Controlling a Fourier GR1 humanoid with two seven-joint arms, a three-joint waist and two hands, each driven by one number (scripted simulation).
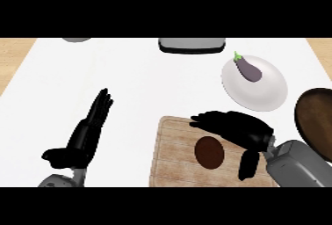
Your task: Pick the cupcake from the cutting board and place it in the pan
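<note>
Down at the bottom of the frame, the right hand [236, 127] comes in from the lower right corner on its grey forearm and sits over the cutting board [175, 149], fingers spread and reaching toward the upper left, thumb hanging down beside the cupcake [209, 152]. So it's open and holding nothing yet. The cupcake shows as a dark brown oval near the middle of the board, just below and left of the palm, sitting in the gap between thumb and fingers but not enclosed. The pan [318, 121] is at the right edge of the frame, partly cut off, just beside the forearm. Honestly the risky bit looks like the grab itself: the fingers are stretched past the cupcake rather than around it, so if they close from this pose they could catch only the edge and nudge or tip it across the board instead of picking it up. Second worry is the carry, since the pan is so close to the wrist that the arm has to swing back toward itself, and a sloppy arc could clip the pan rim. There's also a white plate [256, 92] with an eggplant [249, 69] on it in the upper right, near the pan, so an overshoot could land there. The left hand [88, 132] rests open at the lower left, fingers up, well apart from everything.
</note>
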